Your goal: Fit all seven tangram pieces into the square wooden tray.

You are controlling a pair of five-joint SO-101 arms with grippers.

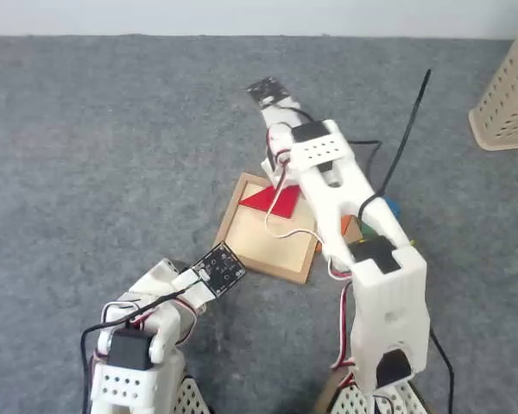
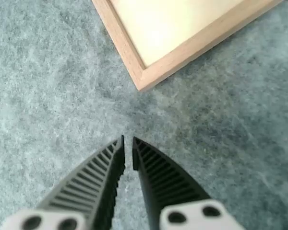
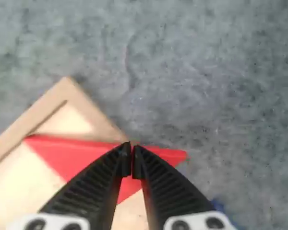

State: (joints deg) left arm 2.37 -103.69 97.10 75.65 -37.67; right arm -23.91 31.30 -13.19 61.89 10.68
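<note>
This looks like a small robotics workbench, a hobby lab corner rather than a home or shop. The left arm [image 1: 151, 332] and the right arm [image 1: 384, 293] are white plastic builds with bare servo blocks and loose wires [image 1: 407, 129] (red, white and black) looping off their joints. The table wears a grey felt-like mat [image 1: 95, 147] up to a plain pale wall [image 1: 242, 15], with a perforated beige basket [image 1: 511, 95] at one edge and a wooden tray [image 1: 272, 265] as the puzzle prop.

White arm shells [image 1: 388, 302], black servos [image 1: 129, 349], red, white, black cables [image 1: 282, 191]; left claw [image 2: 128, 140], right claw [image 3: 131, 145]: black ribbed fingers [image 2: 158, 167].
</note>
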